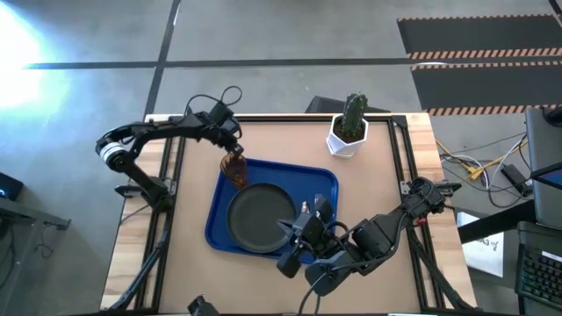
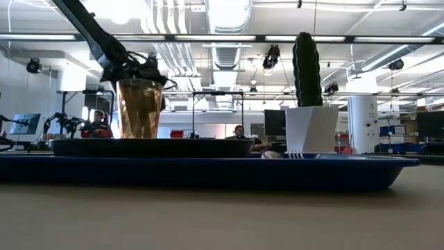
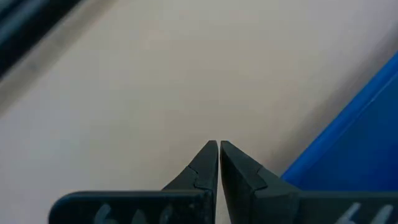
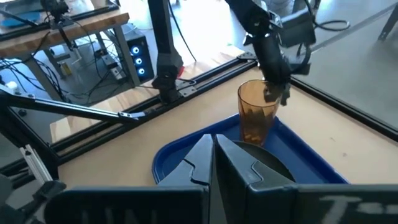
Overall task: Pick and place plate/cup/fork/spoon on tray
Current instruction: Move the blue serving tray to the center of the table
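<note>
From above, the blue tray (image 1: 323, 178) lies in the middle of the table (image 1: 395, 219), with the dark plate (image 1: 260, 215) on its left half. The amber cup (image 1: 234, 168) stands upright in the tray's far left corner, just beyond the plate. The left gripper (image 1: 232, 151) sits at the cup's rim. The right gripper (image 1: 291, 230) hovers over the near right part of the plate and hides that side of the tray. A white pot with a cactus (image 1: 349, 127) stands on the table beyond the tray's far right corner.

From table height, the cup (image 2: 139, 108) rises behind the plate (image 2: 152, 146) with the left gripper (image 2: 132, 69) at its top. The tips of the fork (image 2: 296, 155) and the bowl of the spoon (image 2: 271, 155) peek over the tray's rim (image 2: 208, 165), near the cactus pot (image 2: 311, 128). A person sits in the room far behind.

The left wrist camera shows its own fingertips (image 3: 211, 155) nearly touching with nothing between them, over bare table beside the tray's edge (image 3: 348, 124).

The right wrist camera shows its own fingers (image 4: 202, 158) pressed together and empty. Beyond them the cup (image 4: 256, 118) stands in the tray (image 4: 171, 158) with the left gripper (image 4: 277, 89) over its rim.
</note>
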